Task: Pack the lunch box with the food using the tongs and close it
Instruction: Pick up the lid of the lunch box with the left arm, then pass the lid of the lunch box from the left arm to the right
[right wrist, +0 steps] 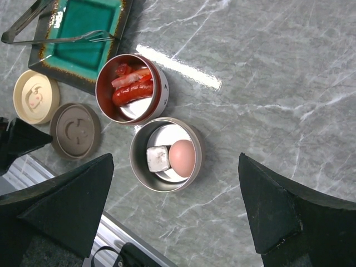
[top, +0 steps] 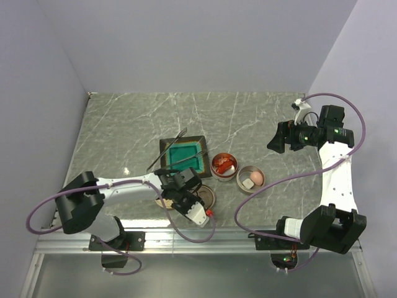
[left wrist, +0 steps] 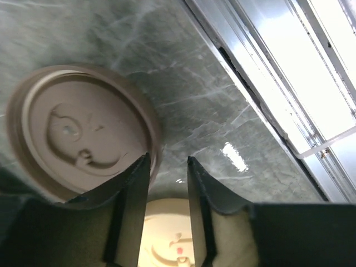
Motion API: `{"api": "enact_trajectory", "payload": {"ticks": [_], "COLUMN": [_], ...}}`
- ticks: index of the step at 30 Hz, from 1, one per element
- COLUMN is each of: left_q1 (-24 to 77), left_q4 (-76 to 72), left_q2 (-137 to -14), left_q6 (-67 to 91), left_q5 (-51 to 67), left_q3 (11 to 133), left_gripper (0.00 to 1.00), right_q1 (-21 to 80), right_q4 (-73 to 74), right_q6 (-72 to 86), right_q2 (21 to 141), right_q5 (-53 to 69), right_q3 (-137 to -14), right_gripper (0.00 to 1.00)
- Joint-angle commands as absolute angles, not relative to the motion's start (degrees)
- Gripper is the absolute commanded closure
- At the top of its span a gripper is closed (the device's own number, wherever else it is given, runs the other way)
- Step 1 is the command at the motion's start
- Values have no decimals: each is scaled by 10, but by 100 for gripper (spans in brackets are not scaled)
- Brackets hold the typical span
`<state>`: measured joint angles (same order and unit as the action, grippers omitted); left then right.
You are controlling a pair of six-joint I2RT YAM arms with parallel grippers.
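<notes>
Food point(right wrist: 181, 157) packed; closing in hand. Left gripper point(left wrist: 168, 159) narrowly apart, empty, beside brown lid point(left wrist: 83, 130); right gripper point(top: 277, 140) wide apart. Next, likely: pinch lid rim.

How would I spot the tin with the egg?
Find the square teal tray on the marble table. Two open round tins stand beside it; the grey tin farther from it holds a pink egg and white cube, not red sausages.

Tongs point(right wrist: 67, 39) are lying across the tray's point(right wrist: 83, 22) corner, arms slightly apart. Sausage point(right wrist: 133, 93) is sitting in the red tin point(right wrist: 164, 92). Egg point(right wrist: 181, 157) and cube point(right wrist: 158, 158) are touching in the grey tin point(right wrist: 139, 169) beside it. Two lids point(right wrist: 75, 130) are lying off.
</notes>
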<state>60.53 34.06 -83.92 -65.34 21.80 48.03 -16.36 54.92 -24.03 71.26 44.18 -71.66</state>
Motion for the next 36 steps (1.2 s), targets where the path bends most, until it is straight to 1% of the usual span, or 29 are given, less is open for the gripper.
{"api": "enact_trajectory", "payload": {"ticks": [1, 8, 9, 11, 12, 14, 19, 22, 25, 29, 36], "left_q1": [610, 611, 613, 613, 613, 614, 613, 613, 609, 580, 477], "left_q4": [331, 322, 322, 327, 330, 337, 414, 464, 505, 538, 586], "left_q2": [-866, -882, -882, -884, -883, -873, -832, -809, -802, -806, -844], "left_q6": [-661, -659, -657, -655, -650, -639, -601, -566, -524, -456, -400], "left_q5": [214, 203, 203, 203, 206, 216, 273, 335, 394, 497, 652], "left_q3": [503, 495, 497, 502, 504, 515, 567, 613, 666, 734, 804], "left_gripper": [62, 75, 80, 87, 93, 100, 100, 100, 100, 100, 100], "right_q1": [-160, -161, -161, -161, -161, -161, -161, -161, -161, -160, -159], "right_q4": [554, 555, 555, 554, 554, 550, 549, 560, 554, 523, 478], "right_q6": [-254, -262, -261, -261, -261, -263, -287, -324, -371, -442, -600], "right_q2": [702, 698, 699, 699, 699, 696, 697, 695, 669, 621, 498], "right_q5": [439, 430, 430, 430, 430, 428, 417, 417, 430, 481, 597], "right_q3": [-723, -725, -724, -724, -724, -722, -714, -708, -685, -643, -524], "right_gripper": [0, 0, 0, 0, 0, 0, 0, 0, 0, 1, 4]}}
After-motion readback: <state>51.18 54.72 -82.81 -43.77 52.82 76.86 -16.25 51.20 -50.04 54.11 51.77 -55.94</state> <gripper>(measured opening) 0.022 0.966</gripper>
